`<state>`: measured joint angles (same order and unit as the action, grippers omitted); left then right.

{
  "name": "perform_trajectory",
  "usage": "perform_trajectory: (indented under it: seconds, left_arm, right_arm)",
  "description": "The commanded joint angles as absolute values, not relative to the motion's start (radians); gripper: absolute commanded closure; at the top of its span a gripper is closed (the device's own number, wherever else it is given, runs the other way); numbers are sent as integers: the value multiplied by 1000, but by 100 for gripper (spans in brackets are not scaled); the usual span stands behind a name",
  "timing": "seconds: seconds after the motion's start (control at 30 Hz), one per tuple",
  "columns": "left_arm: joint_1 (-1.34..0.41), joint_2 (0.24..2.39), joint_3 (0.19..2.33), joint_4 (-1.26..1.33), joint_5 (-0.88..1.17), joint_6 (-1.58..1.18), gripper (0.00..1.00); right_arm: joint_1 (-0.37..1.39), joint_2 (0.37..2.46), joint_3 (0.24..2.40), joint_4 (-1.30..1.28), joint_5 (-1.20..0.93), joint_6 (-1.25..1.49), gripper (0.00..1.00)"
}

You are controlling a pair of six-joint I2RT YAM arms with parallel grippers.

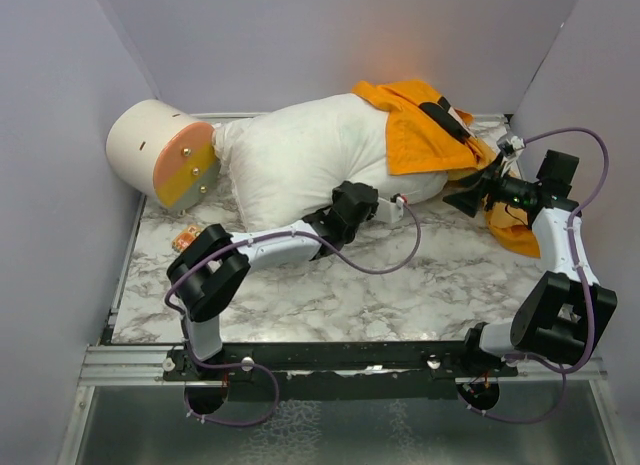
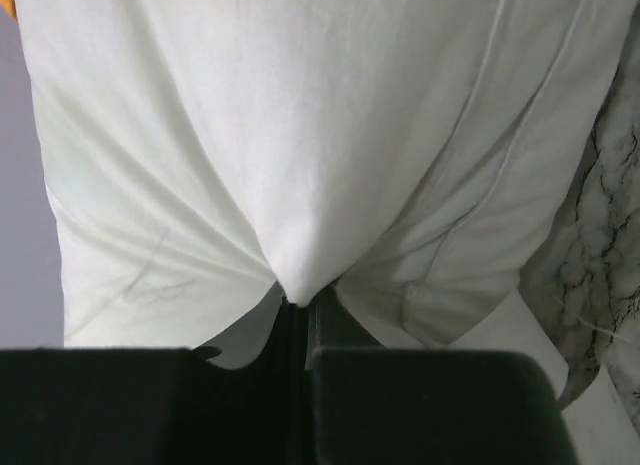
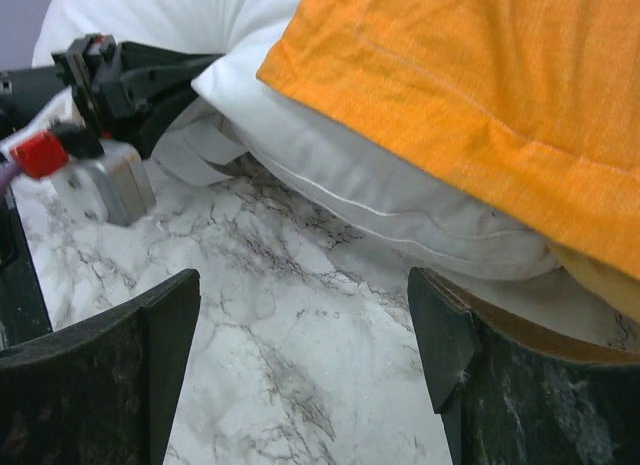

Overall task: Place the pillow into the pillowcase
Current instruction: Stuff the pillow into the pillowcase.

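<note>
The white pillow point(image 1: 300, 160) lies along the far side of the marble table point(image 1: 400, 285), its right end under the orange pillowcase point(image 1: 420, 130). The left jaws are clamped on a pinch of its near edge. The right jaws stand apart just beside the pillowcase, holding nothing. A cream-and-orange cylinder point(image 1: 160, 153) touches the pillow's left end.

Two arms point(image 1: 280, 247), white links between bulky black joints, looping purple cables point(image 1: 380, 272), red-capped silver connector point(image 3: 95, 175).
</note>
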<state>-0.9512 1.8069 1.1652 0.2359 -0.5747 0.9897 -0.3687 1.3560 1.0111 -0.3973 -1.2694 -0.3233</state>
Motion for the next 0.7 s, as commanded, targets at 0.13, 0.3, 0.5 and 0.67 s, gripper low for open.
perform_trajectory:
  seconds: [0.13, 0.3, 0.5, 0.67]
  left_arm:
    - [-820, 1644, 1425, -141, -105, 541, 100]
    - [-753, 1570, 1611, -284, 129, 327, 100]
    - [-646, 1531, 1677, -292, 413, 85, 100]
    - [-509, 1506, 1609, -181, 610, -112, 100]
  right_arm:
    - [-377, 1339, 1019, -414, -1160, -372, 15]
    - [-377, 1337, 1068, -400, -1094, -329, 15]
    - [-377, 1301, 1084, -293, -971, -212, 15]
    - [-377, 1274, 1088, -217, -893, -153, 17]
